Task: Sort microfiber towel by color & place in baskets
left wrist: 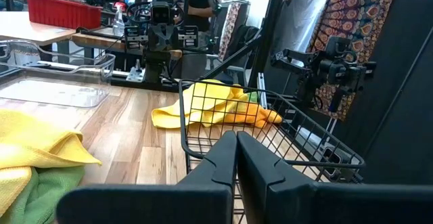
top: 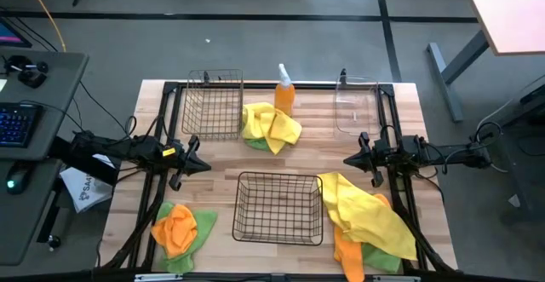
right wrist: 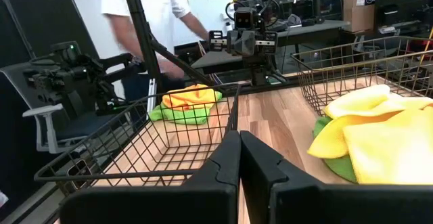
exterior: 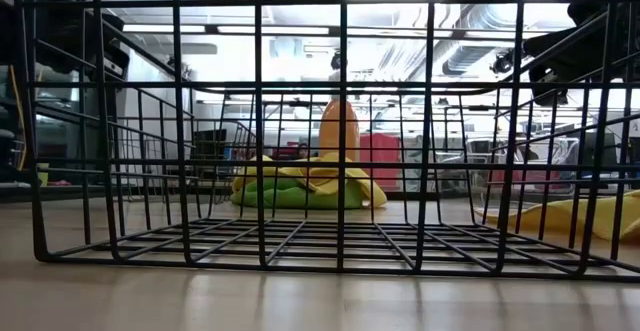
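- High view: wooden bench (top: 221, 167). Taller black wire basket (top: 213, 105) upper left of centre; wide black wire basket (top: 278, 207) lower centre; clear plastic bin (top: 356, 105) upper right. Orange spray bottle (top: 283, 89) stands top centre, just beside a yellow-over-green towel pile (top: 271, 127). Orange-on-green towels (top: 180, 227) lower left; yellow, orange and green towels (top: 368, 222) lower right, touching the wide basket's right side. Left hand (top: 203, 165) mid-left, right hand (top: 349, 159) mid-right, both closed on nothing, above the bench.
- Low view: wide basket's mesh (exterior: 340, 171) fills the frame; behind it the yellow-green pile (exterior: 300, 183) and bottle (exterior: 338, 131); a yellow towel (exterior: 590, 216) at right edge.
- Left wrist view: fingers (left wrist: 223, 163) pressed together at bottom; wide basket (left wrist: 270, 132) ahead, yellow-orange towels (left wrist: 216, 109) beyond, clear bin (left wrist: 61, 82) at left.
- Right wrist view: fingers (right wrist: 260, 166) shut at bottom; wide basket (right wrist: 155, 146) left, yellow towel (right wrist: 379, 126) right, a person (right wrist: 149, 14) behind.
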